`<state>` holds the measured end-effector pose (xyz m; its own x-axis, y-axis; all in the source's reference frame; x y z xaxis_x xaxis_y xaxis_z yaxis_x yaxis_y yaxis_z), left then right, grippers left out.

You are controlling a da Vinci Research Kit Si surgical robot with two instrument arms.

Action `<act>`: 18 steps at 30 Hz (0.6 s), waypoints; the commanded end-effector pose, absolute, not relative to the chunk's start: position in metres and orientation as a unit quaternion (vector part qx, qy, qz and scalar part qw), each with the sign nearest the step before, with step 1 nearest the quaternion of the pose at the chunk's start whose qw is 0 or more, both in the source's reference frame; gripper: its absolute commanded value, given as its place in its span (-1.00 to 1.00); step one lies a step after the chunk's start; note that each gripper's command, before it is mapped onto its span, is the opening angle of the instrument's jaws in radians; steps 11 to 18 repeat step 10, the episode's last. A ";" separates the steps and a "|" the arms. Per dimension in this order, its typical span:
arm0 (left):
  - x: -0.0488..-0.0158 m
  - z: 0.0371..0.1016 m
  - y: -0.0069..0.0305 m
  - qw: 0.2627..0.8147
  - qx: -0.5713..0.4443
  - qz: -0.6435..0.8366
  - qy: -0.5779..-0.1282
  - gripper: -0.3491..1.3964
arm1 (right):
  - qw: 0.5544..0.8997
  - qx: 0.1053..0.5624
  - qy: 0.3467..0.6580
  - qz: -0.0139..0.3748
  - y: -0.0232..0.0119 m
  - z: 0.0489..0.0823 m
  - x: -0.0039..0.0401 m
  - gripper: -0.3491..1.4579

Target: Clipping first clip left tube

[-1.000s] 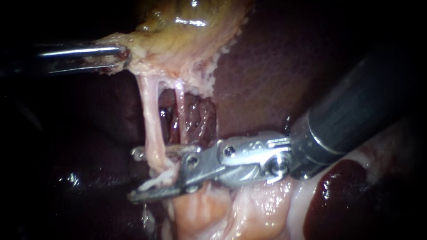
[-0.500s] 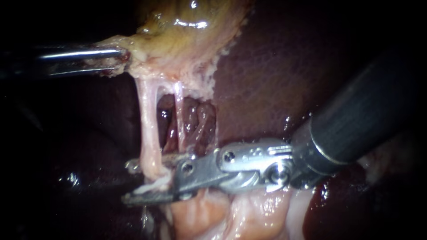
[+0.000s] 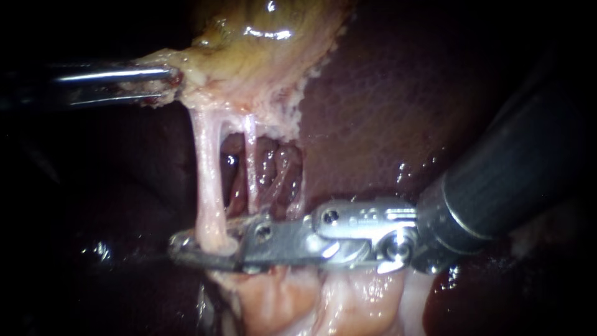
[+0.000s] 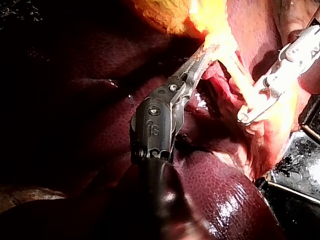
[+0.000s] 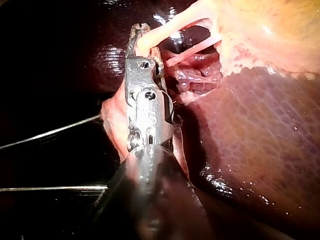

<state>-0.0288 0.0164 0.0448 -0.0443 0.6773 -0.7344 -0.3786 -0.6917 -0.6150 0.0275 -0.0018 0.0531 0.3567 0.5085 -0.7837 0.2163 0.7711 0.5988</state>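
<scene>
The shaft of my left instrument (image 3: 165, 81) disappears into darkness away from the gallbladder (image 3: 261, 43), so only its thin bright jaws show. They are closed on the frayed pale edge of the gallbladder. The upper part of the gallbladder is cut off by the border of the endoscope view. What shows is yellow-green and glossy, with a crumbly whitish rim. The left tube (image 3: 208, 180) hangs down from the gallbladder as a smooth, wet, pale pink cord, stretched straight. A thinner second tube (image 3: 250, 162) runs just beside it, on the side nearer to the dark, finely grained liver (image 3: 373, 112). At the end of the left tube far from the gallbladder, my right instrument (image 3: 205, 242) lies across it, with its flat metal jaws clamped on the tube from two sides. Whether a clip sits inside these jaws I cannot tell, because the metal hides it. Between the two tubes, under the gallbladder, a narrow window opens on dark red folded tissue. The tips of the jaws pass a little beyond the tube into dark free room. Soft pink tissue (image 3: 280, 298) touches the underside of the right instrument.
</scene>
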 end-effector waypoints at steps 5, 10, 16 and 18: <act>-0.0288 0.0448 0.0164 0.371 -0.583 0.711 -0.128 -1.00 | 0.758 0.324 0.559 0.095 -0.0018 0.0532 0.0275 -1.00; -0.0288 0.0449 0.0165 0.371 -0.583 0.711 -0.128 -1.00 | 0.757 0.324 0.559 0.095 -0.0016 0.0534 0.0274 -1.00; -0.0288 0.0449 0.0165 0.371 -0.583 0.711 -0.128 -1.00 | 0.757 0.324 0.559 0.095 -0.0016 0.0534 0.0274 -1.00; -0.0288 0.0449 0.0165 0.371 -0.583 0.711 -0.128 -1.00 | 0.757 0.324 0.559 0.095 -0.0016 0.0534 0.0274 -1.00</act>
